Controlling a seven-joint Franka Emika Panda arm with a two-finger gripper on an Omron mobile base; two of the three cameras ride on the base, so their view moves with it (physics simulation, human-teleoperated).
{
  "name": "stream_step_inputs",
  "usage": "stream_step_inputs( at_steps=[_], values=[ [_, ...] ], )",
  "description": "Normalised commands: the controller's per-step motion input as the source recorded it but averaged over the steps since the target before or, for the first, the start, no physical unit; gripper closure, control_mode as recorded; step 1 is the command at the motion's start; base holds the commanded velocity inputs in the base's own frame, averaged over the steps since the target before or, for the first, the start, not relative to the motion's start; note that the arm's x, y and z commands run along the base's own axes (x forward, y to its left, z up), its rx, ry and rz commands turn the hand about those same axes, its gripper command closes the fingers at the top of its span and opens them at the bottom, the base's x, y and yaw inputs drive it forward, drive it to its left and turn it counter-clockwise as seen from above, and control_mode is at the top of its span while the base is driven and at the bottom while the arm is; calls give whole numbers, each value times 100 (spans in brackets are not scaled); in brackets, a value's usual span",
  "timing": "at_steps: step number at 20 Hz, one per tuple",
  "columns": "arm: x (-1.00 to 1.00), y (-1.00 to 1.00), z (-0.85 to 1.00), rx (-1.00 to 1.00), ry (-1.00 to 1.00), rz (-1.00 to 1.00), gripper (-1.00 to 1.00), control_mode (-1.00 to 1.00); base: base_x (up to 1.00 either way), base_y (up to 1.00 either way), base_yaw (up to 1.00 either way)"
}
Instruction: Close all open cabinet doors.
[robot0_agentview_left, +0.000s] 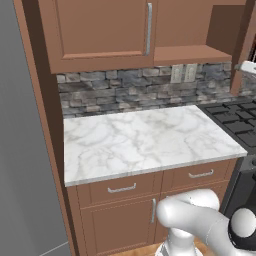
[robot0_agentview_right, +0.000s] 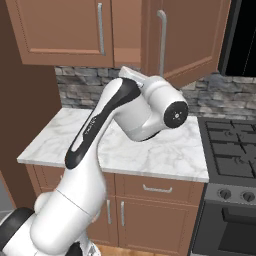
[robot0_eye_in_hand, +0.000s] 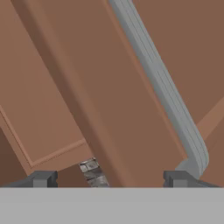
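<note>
With its fingers spread wide and holding nothing, the gripper (robot0_eye_in_hand: 109, 179) faced the open cabinet door (robot0_agentview_right: 187, 40) close beside its handle (robot0_eye_in_hand: 164, 94), apparently placed to push it toward the shut door (robot0_agentview_right: 60, 30) above the counter (robot0_agentview_right: 165, 150).

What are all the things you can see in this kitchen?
Reddish-brown wooden wall-cabinet doors with silver bar handles: two; left one shut, right one swung open.
White marble countertop: one, under the wall cabinets.
Grey stone backsplash: one, behind the counter.
Brown base-cabinet drawers: two, below the counter.
Black gas stove: one, right of the counter.
White robot arm: one, raised toward the open door.
Dark gripper: one, open, close to the door's handle.
</note>
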Motion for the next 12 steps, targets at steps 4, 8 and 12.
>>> stream_step_inputs(
  at_steps=[4,8,12],
  values=[
    [48,5,0,0,0,0,-100,-100,0,0,0],
    [41,1,0,0,0,0,-100,-100,0,0,0],
    [42,0,0,0,0,0,-100,-100,0,0,0]
  ],
)
